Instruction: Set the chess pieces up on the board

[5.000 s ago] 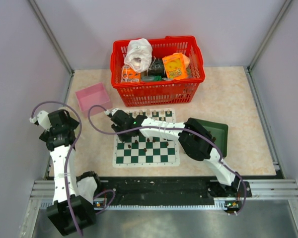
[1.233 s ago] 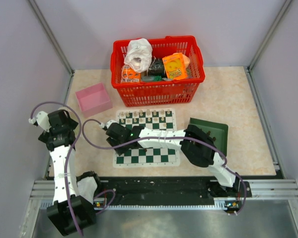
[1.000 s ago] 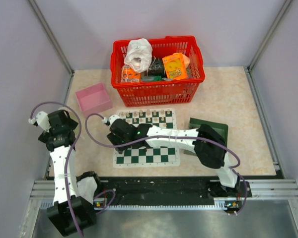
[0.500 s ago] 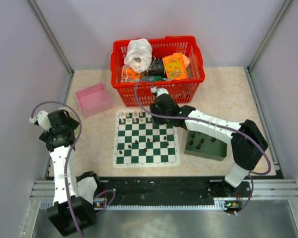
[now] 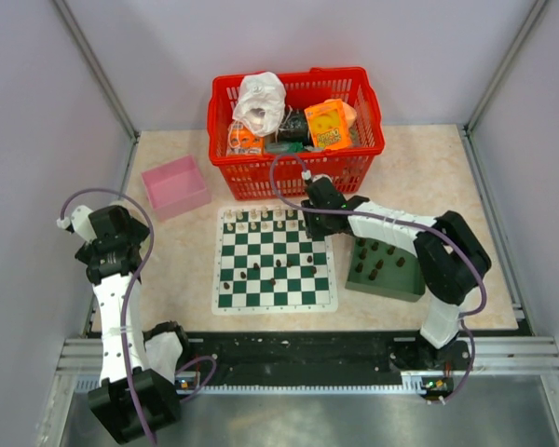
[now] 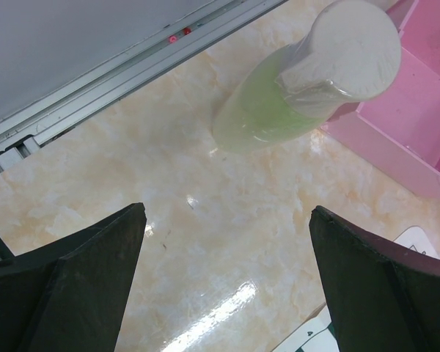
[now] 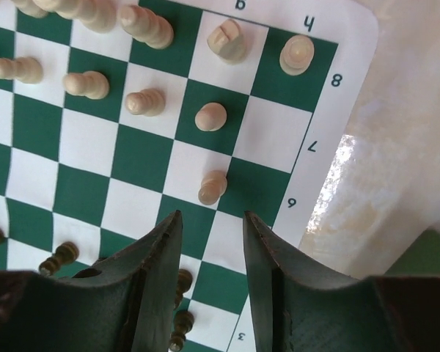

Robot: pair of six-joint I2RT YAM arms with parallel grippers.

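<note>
The board [image 5: 298,296] lies flat mid-table, green and white checks. Cream chessmen line its far rows [image 7: 145,101]. A few dark chess pieces [image 5: 254,271] stand scattered on its middle squares, and more [image 5: 376,267] sit in the dark green tray [image 5: 388,285] to its right. My right gripper [image 5: 313,216] hovers over the board's far right corner, fingers [image 7: 155,253] a little apart with bare squares between them; it is open and holds nothing. Cream pieces [image 7: 179,282] stand just left of it. My left gripper [image 6: 227,211] is wide open over bare table at the left.
A red basket [image 5: 293,172] full of items stands behind the board. A pink box [image 5: 175,184] sits at the back left. The left wrist view shows a pale green cylinder with a white top [image 6: 308,73] beside the pink box [image 6: 425,110].
The right arm has swung from the board's left side across to its far right corner, uncovering the board and the tray. Its jaws have widened slightly. The left arm has not moved.
</note>
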